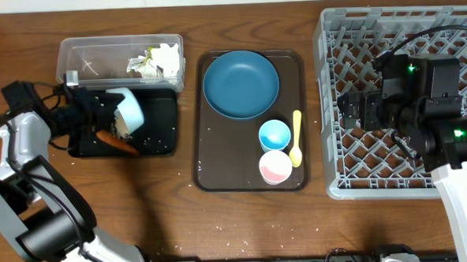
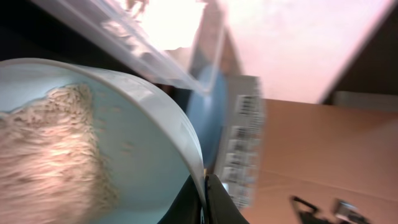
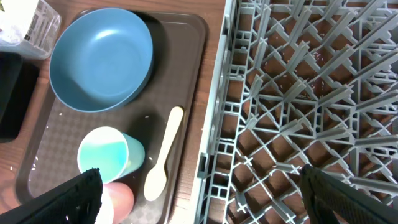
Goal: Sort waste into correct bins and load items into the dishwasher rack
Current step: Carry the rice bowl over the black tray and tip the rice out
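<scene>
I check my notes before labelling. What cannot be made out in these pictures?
Overhead: the right arm hides part of the rack.
Left wrist: the bowl fills the blurred view and hides the black tray.
Right wrist: the bottom edge cuts off the blurred pink cup.
</scene>
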